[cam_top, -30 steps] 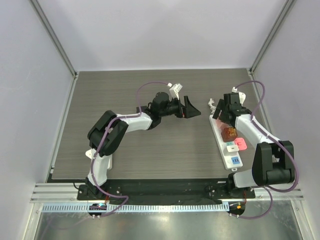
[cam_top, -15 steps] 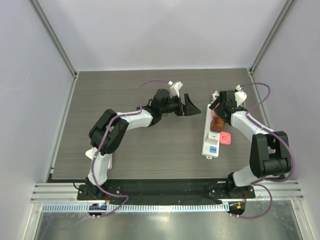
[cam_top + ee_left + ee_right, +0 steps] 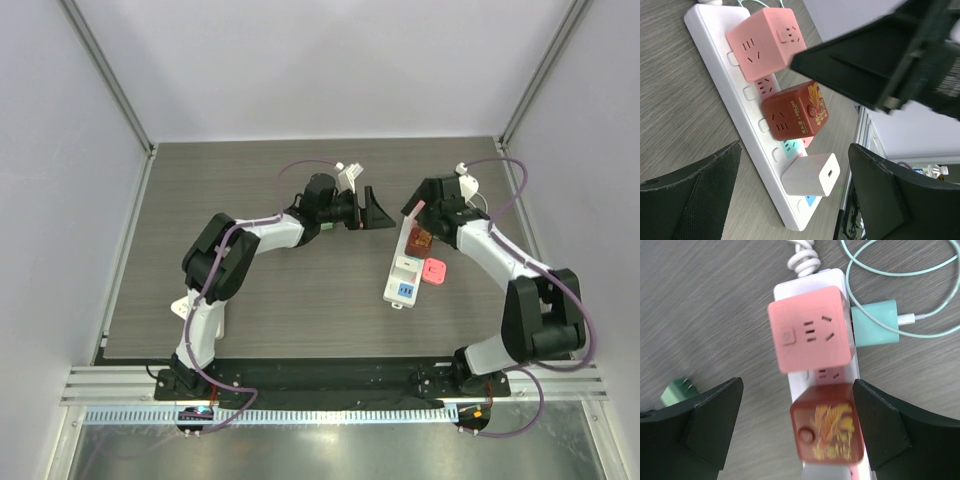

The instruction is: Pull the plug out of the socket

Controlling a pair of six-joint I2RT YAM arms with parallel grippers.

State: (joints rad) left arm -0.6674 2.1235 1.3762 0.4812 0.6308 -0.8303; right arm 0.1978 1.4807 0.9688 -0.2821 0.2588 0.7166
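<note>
Strip [image 3: 404,268] askew, inside tbl [image 3: 250,320] edges

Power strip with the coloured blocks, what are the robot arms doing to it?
Two robot arms are working at unplugging something. The right gripper is open over the white power strip, straddling the red cube adapter, which sits beside the pink cube adapter. The left gripper hangs open nearby, holding nothing. The red one is still plugged in.
</note>
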